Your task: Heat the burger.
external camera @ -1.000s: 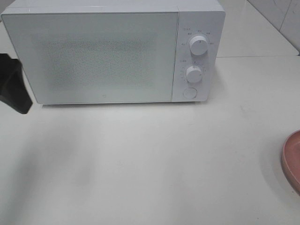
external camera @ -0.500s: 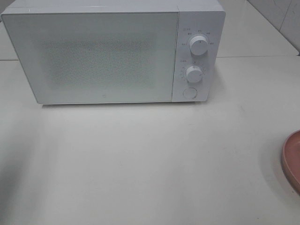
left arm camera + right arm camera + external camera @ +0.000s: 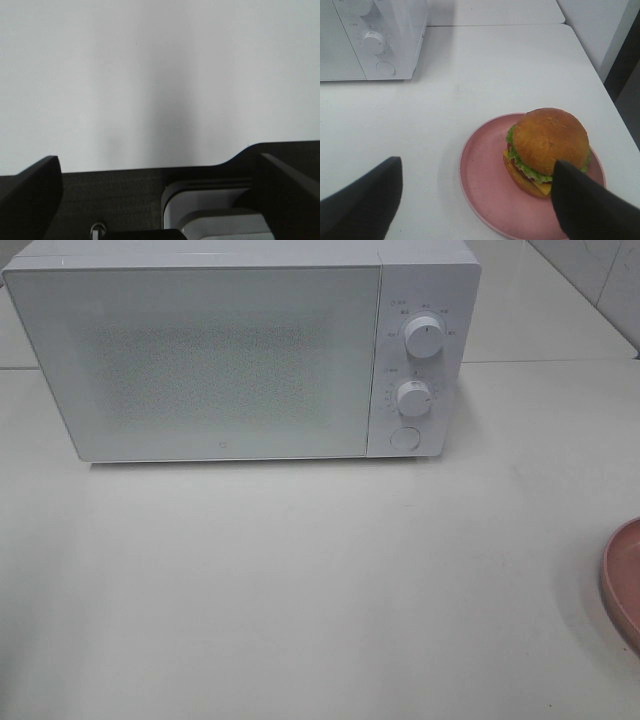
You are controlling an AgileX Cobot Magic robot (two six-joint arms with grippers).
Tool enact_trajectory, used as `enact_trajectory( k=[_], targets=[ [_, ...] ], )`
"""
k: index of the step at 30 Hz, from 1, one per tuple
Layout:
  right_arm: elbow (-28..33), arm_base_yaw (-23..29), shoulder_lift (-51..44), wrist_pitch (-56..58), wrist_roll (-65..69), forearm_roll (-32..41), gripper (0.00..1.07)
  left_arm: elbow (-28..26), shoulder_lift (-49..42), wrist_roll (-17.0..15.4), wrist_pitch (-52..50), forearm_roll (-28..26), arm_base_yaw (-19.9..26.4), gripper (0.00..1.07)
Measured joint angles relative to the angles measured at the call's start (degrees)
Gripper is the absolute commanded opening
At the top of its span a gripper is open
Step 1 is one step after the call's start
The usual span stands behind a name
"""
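The burger (image 3: 547,142), with a golden-brown bun, lettuce and cheese showing, sits on the round pink plate (image 3: 485,187) in the right wrist view. My right gripper (image 3: 476,165) is open above the plate's near side. Its two dark fingers (image 3: 365,200) stand wide apart, and the burger lies by the other finger, untouched. The white microwave (image 3: 200,360) stands at the back of the table with its door shut. My left gripper (image 3: 157,162) is open and empty over bare white table. Neither gripper shows in the exterior view.
The microwave's panel has two knobs (image 3: 425,337) (image 3: 413,398) and a round button (image 3: 404,437). Only the plate's rim (image 3: 625,580) shows at the right edge of the exterior view. The table's right edge (image 3: 600,75) lies just beyond the plate.
The dark left arm that showed at the left edge of the exterior view a second ago has drawn out of that view. The microwave and plate have not moved.
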Motion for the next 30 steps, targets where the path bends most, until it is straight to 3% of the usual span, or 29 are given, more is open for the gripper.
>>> enact_trajectory(
  k=[9,30],
  targets=[
    [0.0,0.0,0.0,0.0,0.0,0.0,0.76,1.8,-13.2,0.0,-2.8,1.0,0.0,0.98],
    [0.0,0.0,0.0,0.0,0.0,0.0,0.76,1.8,-26.9,0.0,-3.3,1.3,0.0,0.98]
  ],
)
